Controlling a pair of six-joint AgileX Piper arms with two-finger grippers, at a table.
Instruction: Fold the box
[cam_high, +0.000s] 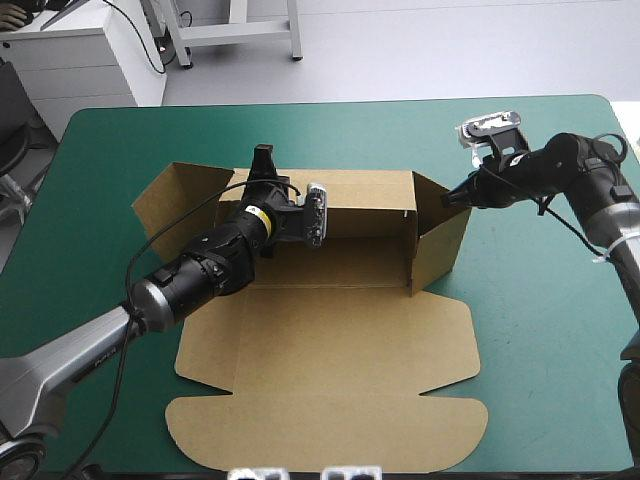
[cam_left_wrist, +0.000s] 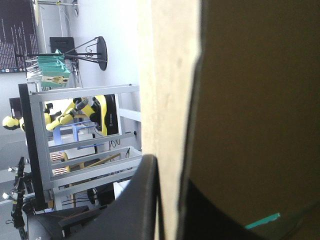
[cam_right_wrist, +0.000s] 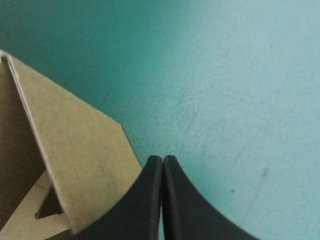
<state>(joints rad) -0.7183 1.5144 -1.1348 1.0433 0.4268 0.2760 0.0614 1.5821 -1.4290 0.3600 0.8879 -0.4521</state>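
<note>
Near frame centre, the left gripper (cam_high: 263, 158) clamps the box (cam_high: 330, 330) by its back wall. The right gripper (cam_high: 447, 198), closed and empty, touches a side flap that could flop outward if it slips.

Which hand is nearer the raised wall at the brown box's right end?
Right. The shut right hand is at the outer face of that raised end wall of the brown cardboard box; the left hand clamps the far wall near the opposite end.

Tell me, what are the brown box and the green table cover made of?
The brown box of cut sheet looks like matt cardboard: pale thick cut edges, sharp fold creases. The smooth teal-green table cover is probably a plastic or rubbery mat; fine scratches show, no weave.
</note>
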